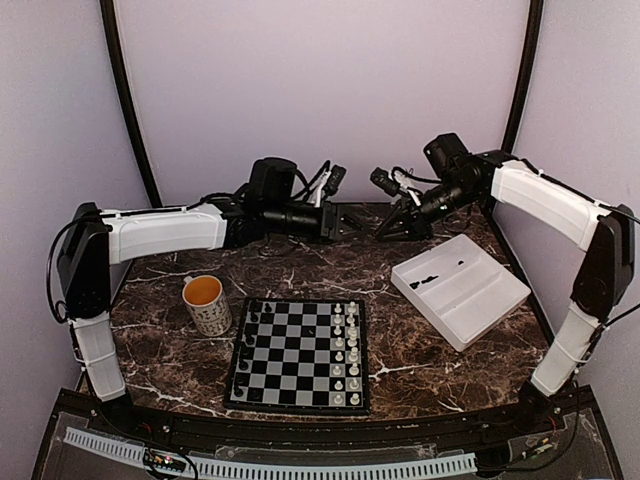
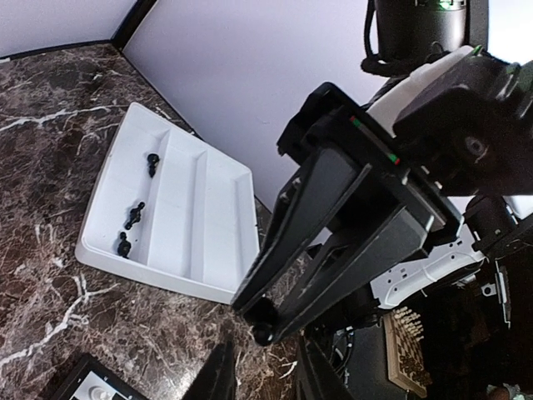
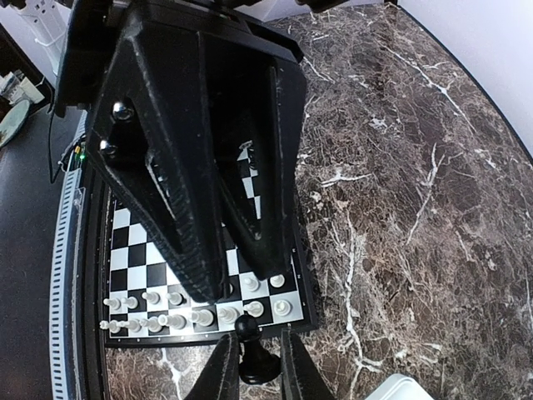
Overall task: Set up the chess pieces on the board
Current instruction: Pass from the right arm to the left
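Nearest, along the front lip of the table (image 1: 170,375), a white slotted strip (image 1: 300,468) and the two arm bases, one at each end. Table top in dark brown marble pattern, veined all over in white.

In the middle of the near half, the board (image 1: 295,350), flat and square to the front edge. Along its right side, white pieces (image 1: 345,350) in two full files. Along its left side, black pieces (image 1: 244,350) in a thinner, gappy line.

Just off the board's far left corner, close but apart, a patterned mug (image 1: 208,305) with an orange inside.

Off to the right, well apart from the board, a white tray (image 1: 495,300) set at an angle, with three stray black pieces (image 2: 133,218) lying in one end compartment.

Farther back, above the far middle of the table, left arm (image 1: 160,232) and right arm (image 1: 545,200), white shells over black joints, reaching inward from either side and meeting tip to tip.

- Right end effector (image 3: 256,342): pinching a black pawn (image 3: 250,357) between its fingers.
- Left end effector (image 2: 266,360): spread, fingertips just beside the pawn's round head. Contact there impossible to tell.

Behind everything, plain pale lilac walls (image 1: 320,90) on three sides, with black poles (image 1: 125,100) running up the two back corners
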You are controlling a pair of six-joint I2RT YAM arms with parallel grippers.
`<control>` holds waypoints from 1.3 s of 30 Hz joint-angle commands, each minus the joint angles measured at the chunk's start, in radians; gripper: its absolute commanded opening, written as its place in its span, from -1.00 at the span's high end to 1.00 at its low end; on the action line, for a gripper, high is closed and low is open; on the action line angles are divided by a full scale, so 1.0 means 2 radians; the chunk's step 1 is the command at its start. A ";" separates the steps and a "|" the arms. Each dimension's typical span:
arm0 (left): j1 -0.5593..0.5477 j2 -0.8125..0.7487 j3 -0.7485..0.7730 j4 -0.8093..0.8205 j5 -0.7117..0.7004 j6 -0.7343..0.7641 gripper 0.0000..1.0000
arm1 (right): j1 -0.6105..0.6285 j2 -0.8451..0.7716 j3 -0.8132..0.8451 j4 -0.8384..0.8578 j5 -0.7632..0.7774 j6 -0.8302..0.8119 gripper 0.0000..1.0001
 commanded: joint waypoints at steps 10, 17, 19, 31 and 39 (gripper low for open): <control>0.008 0.024 -0.003 0.110 0.070 -0.100 0.53 | 0.014 0.002 0.028 -0.001 -0.002 0.001 0.67; 0.010 0.028 -0.004 0.115 0.078 -0.111 0.64 | 0.015 0.002 0.031 0.000 0.003 0.002 0.67; 0.010 0.031 -0.004 0.119 0.083 -0.116 0.68 | 0.016 0.002 0.031 0.001 0.003 0.004 0.67; 0.014 0.046 0.001 0.149 0.112 -0.153 0.73 | 0.020 0.004 0.036 0.016 0.026 0.016 0.67; 0.015 0.051 0.002 0.165 0.121 -0.172 0.64 | 0.021 0.004 0.035 0.031 0.049 0.031 0.68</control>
